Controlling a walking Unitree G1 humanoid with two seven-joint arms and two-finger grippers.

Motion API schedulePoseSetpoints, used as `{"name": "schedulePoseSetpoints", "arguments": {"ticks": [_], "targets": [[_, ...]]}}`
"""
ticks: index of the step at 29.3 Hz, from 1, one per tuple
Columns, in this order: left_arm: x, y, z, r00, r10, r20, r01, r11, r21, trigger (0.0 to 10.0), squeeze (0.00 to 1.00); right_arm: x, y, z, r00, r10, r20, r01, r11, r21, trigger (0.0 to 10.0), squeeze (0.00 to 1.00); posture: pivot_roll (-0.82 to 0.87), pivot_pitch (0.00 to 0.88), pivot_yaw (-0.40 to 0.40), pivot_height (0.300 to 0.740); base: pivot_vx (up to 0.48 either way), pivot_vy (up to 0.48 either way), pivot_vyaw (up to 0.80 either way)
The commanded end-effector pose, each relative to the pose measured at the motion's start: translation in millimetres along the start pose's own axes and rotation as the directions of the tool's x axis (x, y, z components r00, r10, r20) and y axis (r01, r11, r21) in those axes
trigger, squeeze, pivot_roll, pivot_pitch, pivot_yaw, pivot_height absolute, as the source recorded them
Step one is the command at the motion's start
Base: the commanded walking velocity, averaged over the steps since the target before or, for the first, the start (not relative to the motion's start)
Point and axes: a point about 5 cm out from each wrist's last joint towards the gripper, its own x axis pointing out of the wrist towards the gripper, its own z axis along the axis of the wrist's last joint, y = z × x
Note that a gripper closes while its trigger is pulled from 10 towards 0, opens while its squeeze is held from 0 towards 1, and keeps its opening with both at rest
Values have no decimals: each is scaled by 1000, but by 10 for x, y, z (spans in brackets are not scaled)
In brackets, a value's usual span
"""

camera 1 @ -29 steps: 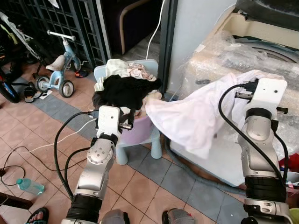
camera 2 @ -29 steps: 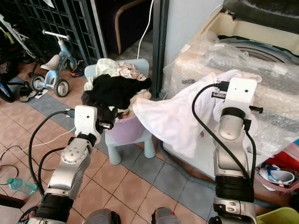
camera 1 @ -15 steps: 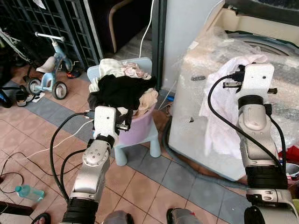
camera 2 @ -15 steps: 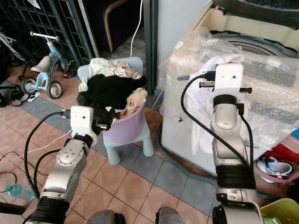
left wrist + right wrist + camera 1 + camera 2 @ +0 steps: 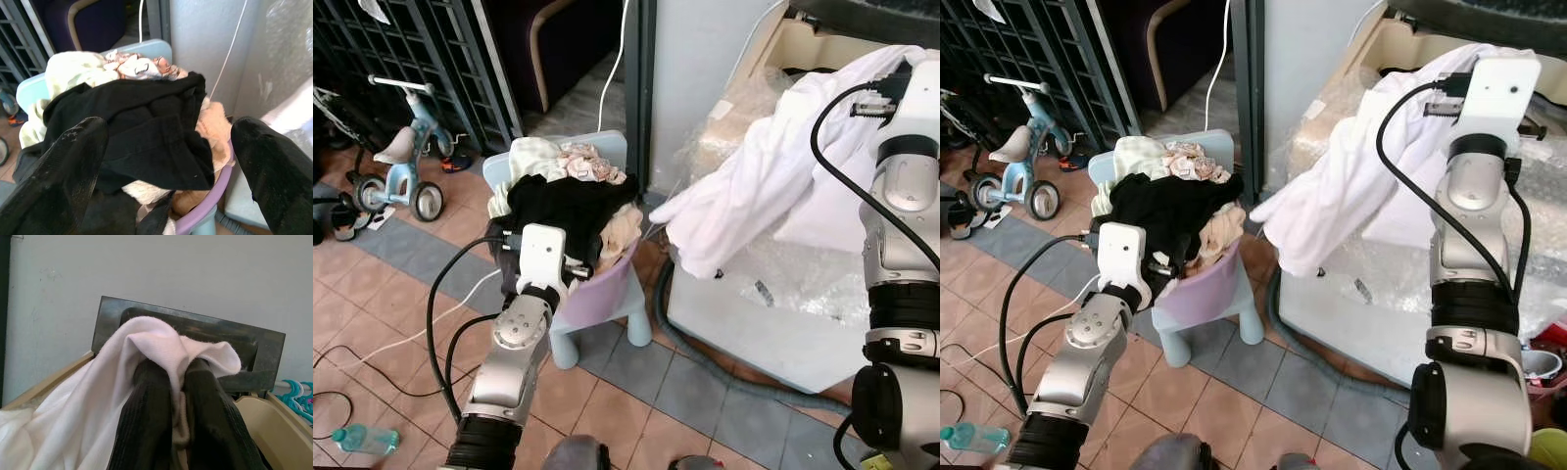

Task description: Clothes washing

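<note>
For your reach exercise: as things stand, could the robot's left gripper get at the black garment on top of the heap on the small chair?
Probably yes. The left gripper is open, pointed at the black garment, which lies uncovered atop the heap; nothing stands between.

head eyes look down, sharing the laundry chair [image 5: 607, 284].
</note>
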Motion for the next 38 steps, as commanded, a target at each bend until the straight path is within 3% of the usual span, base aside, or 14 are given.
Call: {"name": "schedulePoseSetpoints", "arguments": {"ticks": [1, 9, 15, 17, 23, 25, 28, 30, 32, 33, 34, 36, 37, 38], "targets": [[0, -32, 35, 1000, -16, 9, 16, 1000, -1, 10000, 0, 60, -158, 49, 998, -61, 24, 61, 998, -1, 10000, 0, -28, 101, 77, 740, 360, 0, -800], [0, -41, 41, 1000, -19, 5, 19, 1000, 9, 10000, 0, 171, -193, 97, 997, -71, 39, 72, 997, -14, 10000, 0, -25, 105, 79, 740, 341, 0, -800], [0, -42, 20, 1000, -21, -8, 21, 1000, 4, 10000, 0, 360, -219, 224, 997, -55, 48, 57, 998, -32, 10000, 0, -25, 104, 72, 740, 333, 0, -800], [9, -45, 32, 1000, -2, -2, 2, 1000, -11, 10000, 0, 515, -167, 423, 995, -1, 98, 5, 999, -37, 10000, 0, -24, 105, 68, 740, 144, 0, -800], [13, -53, 29, 1000, 8, -6, -8, 1000, -18, 10000, 0, 681, -36, 817, 974, 66, 219, -62, 998, -26, 10000, 0, -21, 101, 59, 740, 0, 0, -800], [12, -52, 28, 1000, 10, -7, -10, 1000, -18, 10000, 0, 685, 0, 836, 971, 84, 226, -81, 996, -24, 10000, 0, -21, 101, 59, 740, 0, 0, -800], [6, -69, 22, 1000, 13, -9, -13, 1000, -22, 10000, 0, 633, 295, 631, 966, 233, 114, -235, 972, 5, 10000, 0, -19, 99, 51, 740, 0, 0, 0], [2, -86, 23, 1000, 12, -9, -13, 1000, -24, 10000, 0, 490, 586, 360, 924, 383, 6, -383, 923, 38, 10000, 0, -14, 103, 48, 740, 0, 0, 0], [0, -93, 23, 1000, 15, -10, -16, 1000, -26, 10000, 0, 315, 824, 168, 864, 502, -37, -499, 864, 67, 10000, 0, -12, 103, 46, 740, 0, 0, 0], [-6, -85, 17, 1000, 21, -13, -21, 999, -29, 10000, 0, 182, 978, 89, 806, 591, -27, -589, 806, 63, 10000, 0, -14, 107, 45, 740, 0, 0, 0], [-6, -85, 17, 1000, 21, -13, -21, 999, -29, 10000, 0, 182, 978, 89, 806, 591, -27, -589, 806, 63, 10000, 0, -14, 107, 45, 740, 0, 0, 0], [-16, -80, 1, 999, 26, -21, -27, 999, -32, 10000, 0, 28, 1141, 51, 719, 695, 14, -692, 713, 110, 10000, 0, -19, 108, 45, 740, 0, 0, 0], [-16, -80, 1, 999, 26, -21, -27, 999, -32, 10000, 0, 28, 1141, 51, 719, 695, 14, -692, 713, 110, 10000, 0, -19, 108, 45, 740, 0, 0, 0], [-14, -88, -4, 999, 23, -24, -24, 999, -32, 10000, 0, -97, 1239, 26, 632, 774, 46, -772, 622, 129, 10000, 0, -21, 108, 46, 740, 0, 0, 0]]}}
